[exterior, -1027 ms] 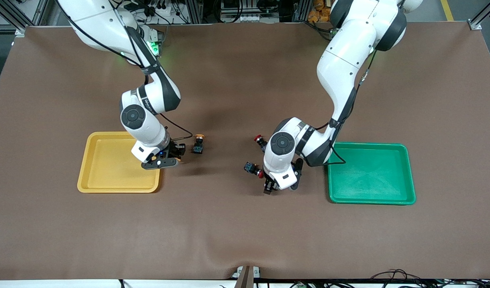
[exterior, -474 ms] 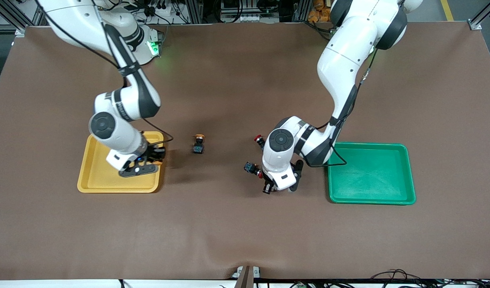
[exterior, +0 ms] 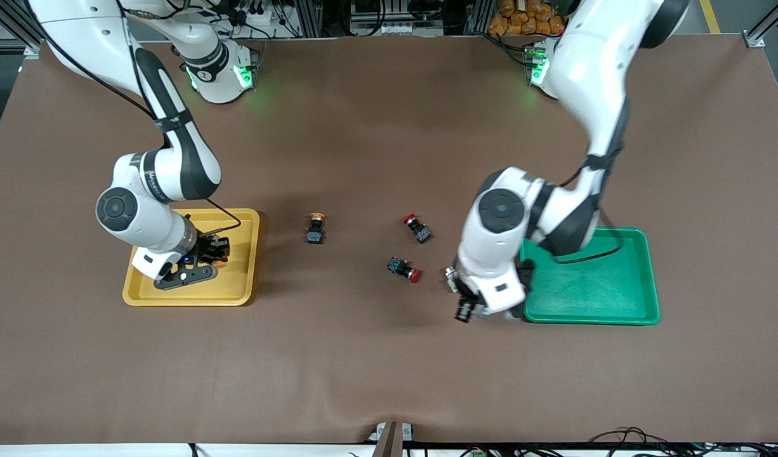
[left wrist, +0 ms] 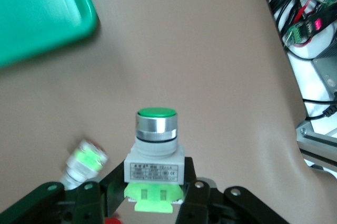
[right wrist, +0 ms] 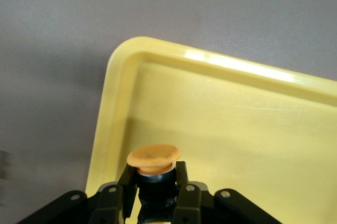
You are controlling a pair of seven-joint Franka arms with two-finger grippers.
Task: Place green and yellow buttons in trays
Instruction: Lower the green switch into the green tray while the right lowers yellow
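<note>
Both arms have shifted since the earlier frames: right arm carried its load from the desk edge of the yellow tray to over the tray's inside; left arm rose off the desk and swung toward the green tray.

Right gripper (right wrist: 152,192): fingers (right wrist: 124,184) clenched on a black-bodied push-button with round orange-yellow cap (right wrist: 153,156), cap pointing away from the wrist. It hangs over the mustard-yellow rectangular plastic tray (exterior: 240,289), near one rounded corner.

Left gripper (left wrist: 154,195): fingers (left wrist: 190,177) clamped on the base of a pale grey push-button with round green cap and metal collar (left wrist: 156,134). It hangs over bare brown desk (exterior: 389,368) just beside the bright green rectangular plastic tray (exterior: 617,317), on that tray's right-arm side.

A second pale grey button with light-green parts (left wrist: 84,161) lies on its side on the desk below the left gripper.

On the desk between the trays:
- second black-bodied orange-yellow-capped button (exterior: 315,228), nearer the yellow tray;
- two black-bodied red-capped buttons, one (exterior: 417,228) farther from the front camera, one (exterior: 404,268) nearer.
</note>
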